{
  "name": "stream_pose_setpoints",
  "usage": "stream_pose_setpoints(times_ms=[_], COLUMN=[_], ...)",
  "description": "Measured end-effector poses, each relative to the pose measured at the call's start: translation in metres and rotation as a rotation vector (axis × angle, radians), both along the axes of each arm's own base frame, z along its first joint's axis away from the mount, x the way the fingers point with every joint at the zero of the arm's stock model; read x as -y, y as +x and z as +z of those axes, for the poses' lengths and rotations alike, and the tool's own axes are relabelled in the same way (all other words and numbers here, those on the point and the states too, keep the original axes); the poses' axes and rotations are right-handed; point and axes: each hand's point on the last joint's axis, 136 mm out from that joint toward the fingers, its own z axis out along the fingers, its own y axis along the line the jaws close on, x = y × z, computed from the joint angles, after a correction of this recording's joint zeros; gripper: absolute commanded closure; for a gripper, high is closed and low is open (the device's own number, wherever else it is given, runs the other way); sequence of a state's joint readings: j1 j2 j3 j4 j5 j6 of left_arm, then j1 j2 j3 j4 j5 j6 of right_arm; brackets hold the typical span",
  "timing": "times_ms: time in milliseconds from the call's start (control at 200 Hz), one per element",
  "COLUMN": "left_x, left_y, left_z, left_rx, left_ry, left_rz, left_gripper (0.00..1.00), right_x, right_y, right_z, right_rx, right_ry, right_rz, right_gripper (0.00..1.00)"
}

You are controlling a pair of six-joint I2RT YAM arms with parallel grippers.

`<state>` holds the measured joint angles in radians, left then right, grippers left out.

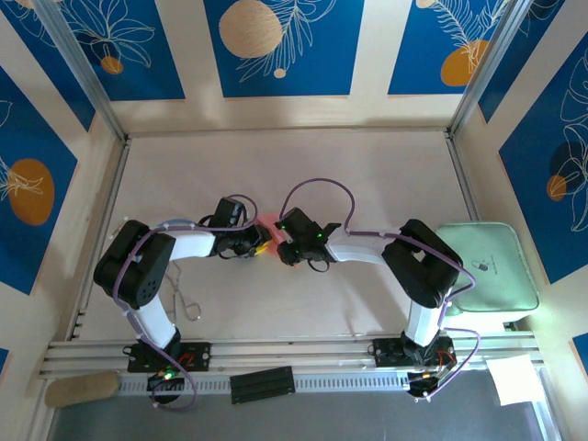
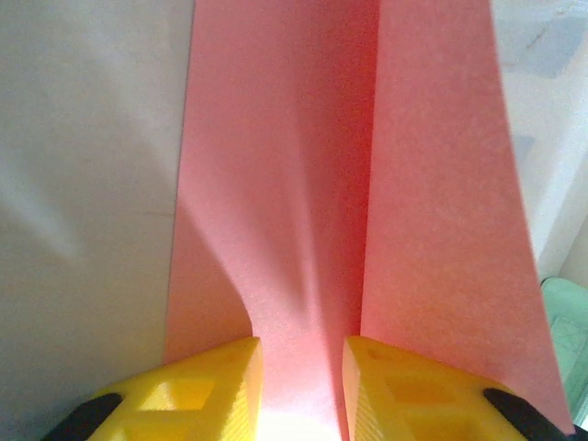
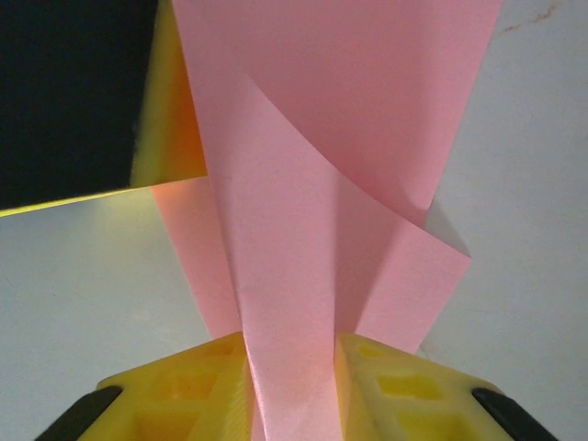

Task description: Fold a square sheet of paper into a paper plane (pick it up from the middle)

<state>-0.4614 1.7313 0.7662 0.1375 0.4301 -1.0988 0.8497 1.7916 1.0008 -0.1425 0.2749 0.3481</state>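
The square sheet of paper (image 1: 267, 223) is pink and hangs between my two grippers at the table's middle. My left gripper (image 1: 261, 244) comes in from the left, my right gripper (image 1: 281, 248) from the right, their tips almost touching. In the left wrist view the paper (image 2: 432, 184) runs up from between the yellow fingers (image 2: 220, 381), with a long crease down it; the left gripper (image 2: 303, 372) is part open around it. In the right wrist view the paper (image 3: 349, 110) curls and bends, and the right gripper (image 3: 292, 372) is part open around a folded strip of it. The left gripper's yellow finger (image 3: 175, 119) shows behind.
A pale green pad (image 1: 487, 266) lies at the right edge beside the right arm. A white paper sheet (image 1: 516, 378) sits at the near right corner. A black strip (image 1: 262, 384) lies on the front rail, and a beige block (image 1: 81, 390) at the near left.
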Motion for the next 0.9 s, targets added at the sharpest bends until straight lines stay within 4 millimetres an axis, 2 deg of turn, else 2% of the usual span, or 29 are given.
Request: stream_pose_setpoints(times_ms=[385, 900], left_x=[0.0000, -0.0001], left_y=[0.0000, 0.0000], left_z=[0.0000, 0.0001], left_rx=[0.000, 0.000], left_ry=[0.000, 0.000], left_rz=[0.000, 0.000], left_gripper=[0.70, 0.70], right_x=[0.0014, -0.0020], right_y=[0.0013, 0.0027], right_z=[-0.0087, -0.0076], right_rx=[-0.005, -0.015], right_ry=[-0.024, -0.001], right_rz=[-0.006, 0.002], right_gripper=[0.71, 0.89])
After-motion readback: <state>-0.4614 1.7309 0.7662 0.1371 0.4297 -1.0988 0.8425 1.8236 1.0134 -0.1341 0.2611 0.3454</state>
